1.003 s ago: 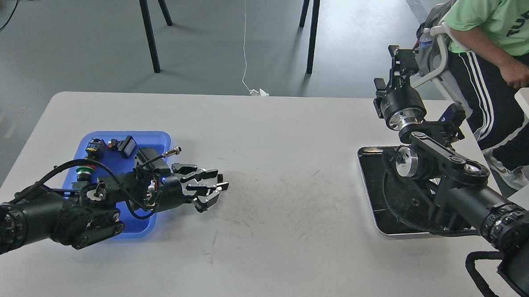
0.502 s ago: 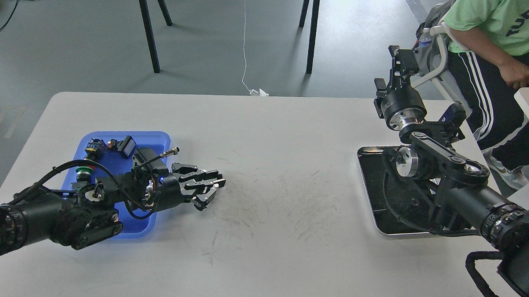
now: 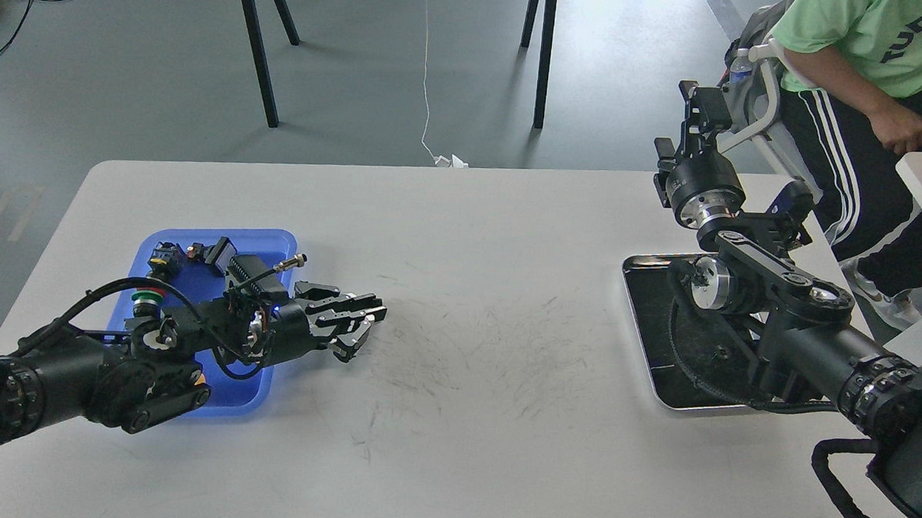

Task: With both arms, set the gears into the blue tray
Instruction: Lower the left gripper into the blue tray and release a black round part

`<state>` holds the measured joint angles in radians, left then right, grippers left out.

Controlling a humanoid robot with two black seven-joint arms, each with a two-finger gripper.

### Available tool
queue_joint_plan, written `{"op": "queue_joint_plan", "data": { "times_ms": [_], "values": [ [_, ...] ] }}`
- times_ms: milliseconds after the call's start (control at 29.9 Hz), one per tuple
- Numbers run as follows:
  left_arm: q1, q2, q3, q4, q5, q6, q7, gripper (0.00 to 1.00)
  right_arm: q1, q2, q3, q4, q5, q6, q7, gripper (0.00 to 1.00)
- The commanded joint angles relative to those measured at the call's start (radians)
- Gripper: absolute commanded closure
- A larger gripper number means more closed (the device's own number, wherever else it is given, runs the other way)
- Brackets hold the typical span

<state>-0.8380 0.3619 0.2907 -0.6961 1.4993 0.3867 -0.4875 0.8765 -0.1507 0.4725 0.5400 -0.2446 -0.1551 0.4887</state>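
**Left gripper just off the blue tray, right arm up over the metal tray**

Our left arm (image 3: 98, 379) comes in low from the left and lies across the blue tray (image 3: 271, 243), which sits on the left side of the white table (image 3: 475, 291). Our left gripper (image 3: 361, 325) reaches past the tray's right edge, low over bare tabletop, fingers nearly closed. We can't tell if anything tiny sits between them.

The tray's far end holds a few push-button switches (image 3: 148, 298) and other dark parts, half hidden by the arm. Can't pick out any gears in there.

Over on the right, our right arm (image 3: 808, 336) bends above the metal tray (image 3: 637, 329). One small black toothed thing lies on its dark inside near the arm, looks like a gear (image 3: 721, 351). Our right gripper (image 3: 697, 114) is raised beyond the table's far edge, seen dark and end-on, so open or closed we can't say.

A person in a green shirt (image 3: 867, 35) sits at far right.
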Motion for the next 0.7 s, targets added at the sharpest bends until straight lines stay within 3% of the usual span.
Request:
{"op": "queue_joint_plan", "data": {
  "times_ms": [0,234,435,669],
  "values": [
    [-0.01,0.035,-0.022,-0.013,-0.007,0.001,-0.001,0.77,-0.001,0.0,0.0,0.0,-0.001,0.0,0.0,0.04],
    [-0.061,0.144,-0.025,-0.026,-0.016,0.001,-0.001,0.77,0.001,-0.001,0.0,0.0,-0.001,0.0,0.0,0.04],
    [-0.062,0.284,-0.042,-0.109,-0.014,0.001,-0.001,0.77,0.001,0.0,0.0,-0.002,-0.004,0.0,0.0,0.04],
    [-0.029,0.344,-0.041,-0.112,-0.014,0.003,-0.001,0.77,0.002,0.005,0.0,0.0,-0.005,0.0,0.0,0.04]
  ]
}}
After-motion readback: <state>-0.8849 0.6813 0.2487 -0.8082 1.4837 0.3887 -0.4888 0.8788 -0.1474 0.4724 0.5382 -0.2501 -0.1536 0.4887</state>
